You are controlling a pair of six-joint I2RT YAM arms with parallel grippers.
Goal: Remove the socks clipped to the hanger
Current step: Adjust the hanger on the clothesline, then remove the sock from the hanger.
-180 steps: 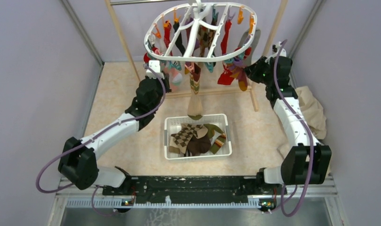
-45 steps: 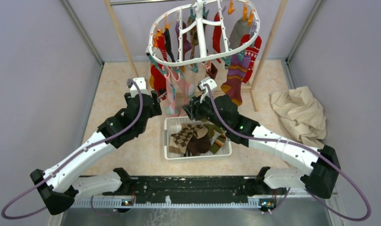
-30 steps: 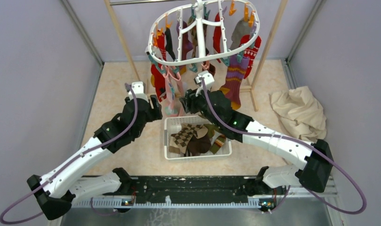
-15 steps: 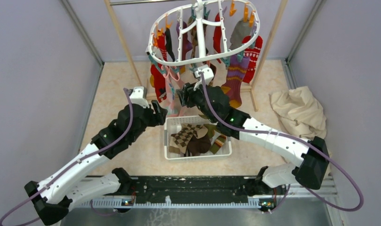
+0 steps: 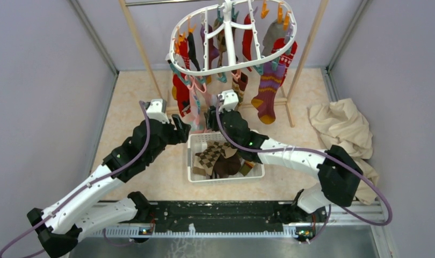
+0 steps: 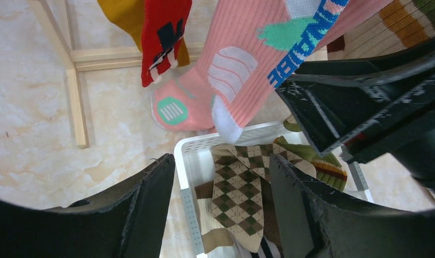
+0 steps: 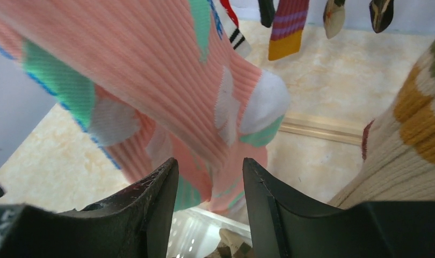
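Closest in, on the worktop (image 5: 130,107) toward the middle of its near edge: white slotted basket (image 5: 191,157), holding a brown argyle sock (image 5: 209,155) with darker and striped ones heaped beside it.

Just past the basket's far-left corner: left gripper (image 6: 223,200), jaws spread wide and empty. Poised above that corner, with the argyle pattern showing through the gap.

Beside it, over the basket's far rim: right gripper (image 7: 209,207), jaws roughly halfway apart, clamped on nothing. In line with that gap, the dangling toe of a pink sock (image 7: 204,107). Cannot tell whether it brushes the fingers (image 7: 153,209).

Both grippers facing each other, close but apart, with the pink sock hanging between them. Just to its left in the overhead view: red sock (image 6: 164,37) with a black-and-white mark, hanging free.

At the worktop's right edge, well apart from the rest: crumpled cream cloth (image 5: 341,126).

Farther back, above the far half of the worktop: white oval hanger (image 5: 229,40), tilted, hung between the uprights of a wooden pole rack (image 5: 136,43), ringed with orange and teal clips (image 5: 265,7).

Clipped along it: hanging socks (image 5: 248,37) in red, black, purple and grey. Toward the frame's right side, a purple-striped sock (image 5: 269,88) with a yellow toe.
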